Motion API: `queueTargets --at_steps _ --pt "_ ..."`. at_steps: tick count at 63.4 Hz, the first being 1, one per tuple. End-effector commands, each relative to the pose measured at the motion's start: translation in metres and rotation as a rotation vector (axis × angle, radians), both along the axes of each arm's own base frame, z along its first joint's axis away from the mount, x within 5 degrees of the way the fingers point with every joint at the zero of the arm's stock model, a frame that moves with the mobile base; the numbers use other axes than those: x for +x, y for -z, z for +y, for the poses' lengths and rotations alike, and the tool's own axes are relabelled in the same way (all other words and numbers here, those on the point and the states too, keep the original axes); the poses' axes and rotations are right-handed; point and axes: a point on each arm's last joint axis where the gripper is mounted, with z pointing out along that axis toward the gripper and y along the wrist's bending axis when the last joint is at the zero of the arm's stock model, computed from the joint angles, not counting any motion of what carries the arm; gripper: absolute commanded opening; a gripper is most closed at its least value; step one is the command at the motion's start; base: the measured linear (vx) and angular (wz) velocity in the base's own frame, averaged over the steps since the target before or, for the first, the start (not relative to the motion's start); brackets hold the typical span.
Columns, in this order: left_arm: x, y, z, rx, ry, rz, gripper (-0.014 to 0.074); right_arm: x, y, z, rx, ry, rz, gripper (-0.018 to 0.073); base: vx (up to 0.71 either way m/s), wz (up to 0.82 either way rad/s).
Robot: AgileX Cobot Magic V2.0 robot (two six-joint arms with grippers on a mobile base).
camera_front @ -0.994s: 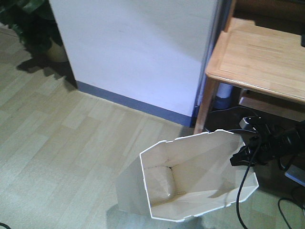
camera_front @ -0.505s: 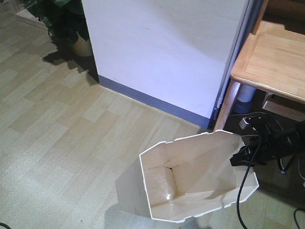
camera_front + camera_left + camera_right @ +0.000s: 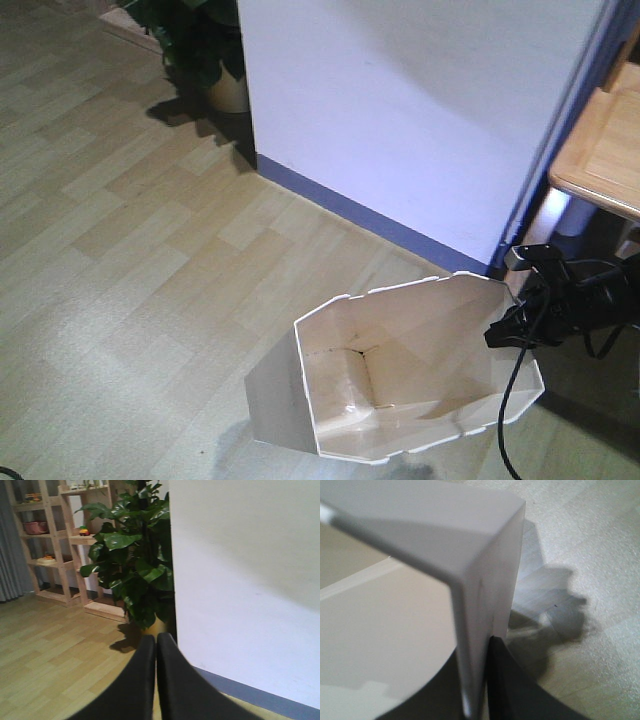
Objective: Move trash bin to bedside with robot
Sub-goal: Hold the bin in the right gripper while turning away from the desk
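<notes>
Since the earlier frames the white wall and the light wooden desk have been carried towards the right of the front view, and the potted plant has been brought further in at the top edge. The trash bin and the right gripper are found at the same spot as before.

The trash bin is seen tilted over the pale plank floor, its open mouth turned up towards the camera, near the blue skirting at the wall's corner and just short of the desk. Whether its base is touching the floor cannot be told.

The bin's right-hand rim is pinched by the right gripper. In the right wrist view the thin white wall is clamped between the two dark fingers, which are closed tight against it.

The left gripper is held in the air with its fingers pressed together and nothing between them — it is pointed at the plant and a wooden shelf unit beyond.
</notes>
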Motion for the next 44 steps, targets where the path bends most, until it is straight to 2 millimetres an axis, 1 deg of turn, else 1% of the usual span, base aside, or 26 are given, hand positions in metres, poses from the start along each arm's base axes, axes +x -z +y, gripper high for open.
queueTargets --at_steps 1,27,44 --pt "-0.0007 -0.0037 -0.0005 -0.022 0.009 -0.078 -0.0006 0.0065 -0.0333 0.0141 0.216 0.016 -0.041 -0.0005 0.04 0.28" --pt "-0.0007 -0.0037 -0.0005 -0.022 0.009 -0.078 -0.0006 0.0065 -0.0333 0.0141 0.216 0.016 -0.041 -0.0005 0.05 0.32" --pt "-0.0007 -0.0037 -0.0005 -0.022 0.009 -0.078 -0.0006 0.0065 -0.0333 0.0141 0.216 0.016 -0.041 -0.0005 0.05 0.44"
